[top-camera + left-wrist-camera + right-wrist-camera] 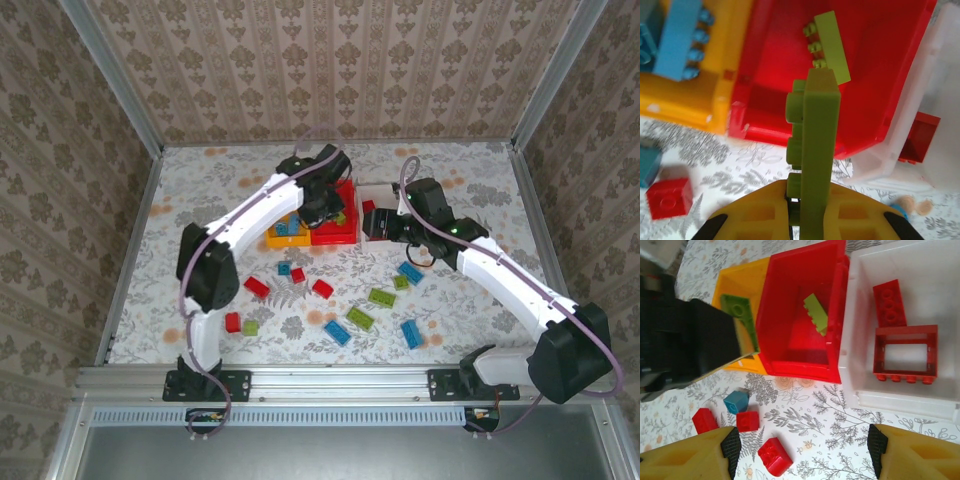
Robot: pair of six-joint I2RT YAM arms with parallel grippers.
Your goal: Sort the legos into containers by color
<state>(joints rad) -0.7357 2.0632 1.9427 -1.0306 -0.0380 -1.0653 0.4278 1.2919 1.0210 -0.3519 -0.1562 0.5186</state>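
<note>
Top, left-wrist and right-wrist views of a sorting bench (200, 200) with a floral cover.

Three bins stand side by side at the middle of the bench, touching or nearly so: the yellow-orange bin (283, 238) on the left, the red bin (335, 236) in the middle and the white bin (378, 190) on the right.

The left gripper (797, 212) hangs over the near wall of the red bin, pinching a lime green lego (820, 140) that stands on end between its fingers, studs to the left in the wrist view. A second green brick (816, 312) lies tilted on the floor of the red bin.

The yellow-orange bin holds a blue brick (677, 40). The white bin holds a red brick (888, 302) and, just beside it, a red open frame piece (905, 355).

The right gripper (802, 450) hovers over the bench near the front of the white bin, fingers spread wide, nothing between them.

Loose legos lie scattered on the bench nearer the arm bases, among them a red brick at the left (257, 287), a green one (381, 297) and a blue one (411, 334).
</note>
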